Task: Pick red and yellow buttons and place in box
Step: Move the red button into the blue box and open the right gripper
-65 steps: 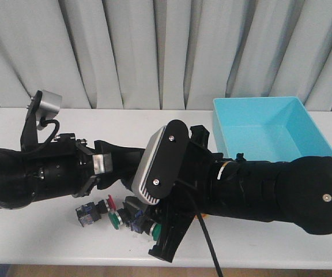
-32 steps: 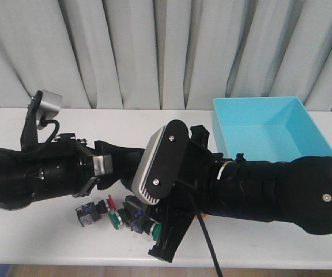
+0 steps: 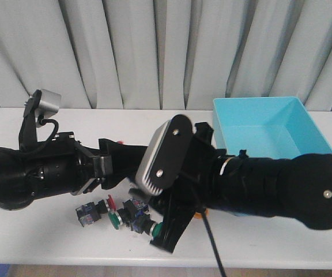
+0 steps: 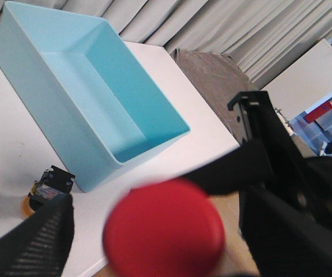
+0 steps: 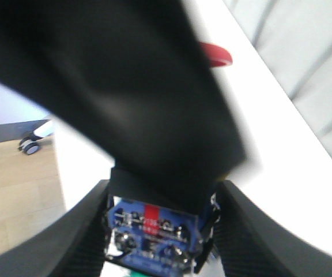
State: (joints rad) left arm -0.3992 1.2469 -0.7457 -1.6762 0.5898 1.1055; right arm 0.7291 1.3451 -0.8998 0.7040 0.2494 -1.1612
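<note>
In the front view, my two arms meet high over the white table [image 3: 51, 236], above a small heap of buttons [image 3: 125, 216], and the turquoise box [image 3: 258, 124] stands at the far right. In my left wrist view, my left pincer [image 4: 154, 242] is open close to a red button [image 4: 164, 227]; the box lies beyond. In my right wrist view, my right pincer [image 5: 157, 231] grips a black switch block with blue terminals [image 5: 154, 234].

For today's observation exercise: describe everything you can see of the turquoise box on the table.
The box is a large rectangular bin of smooth turquoise plastic with plain straight walls and an open top. It stands upright on the white table, far right side, before the curtain. Nothing shows inside it. A button lies beside its wall; the right arm hides its near edge.
</note>
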